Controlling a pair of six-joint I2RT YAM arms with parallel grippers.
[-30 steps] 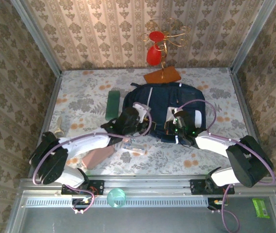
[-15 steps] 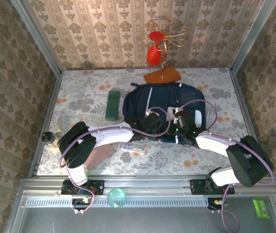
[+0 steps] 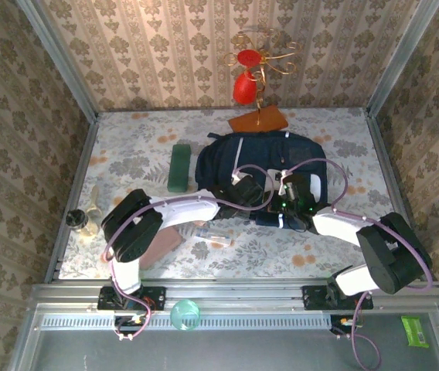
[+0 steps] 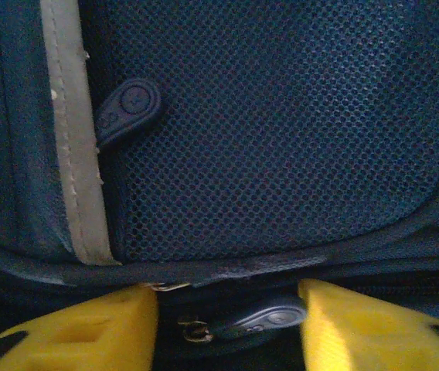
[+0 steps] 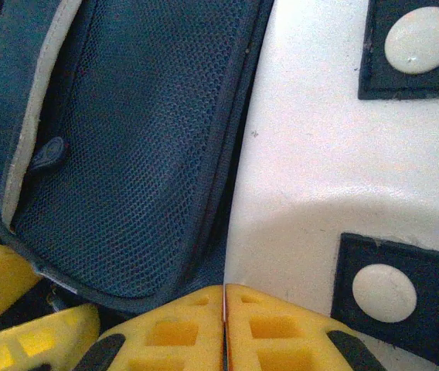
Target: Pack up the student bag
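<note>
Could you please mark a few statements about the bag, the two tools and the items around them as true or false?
1. The left tool has its fingers apart, with a zip pull between them. True.
2. The right tool is wide open. False: its fingers are pressed together.
3. The green case lies on the right side of the student bag. False: it lies on the bag's left side.
4. The orange-brown slab lies on the far side of the student bag, below the red ornament in the top view. True.
</note>
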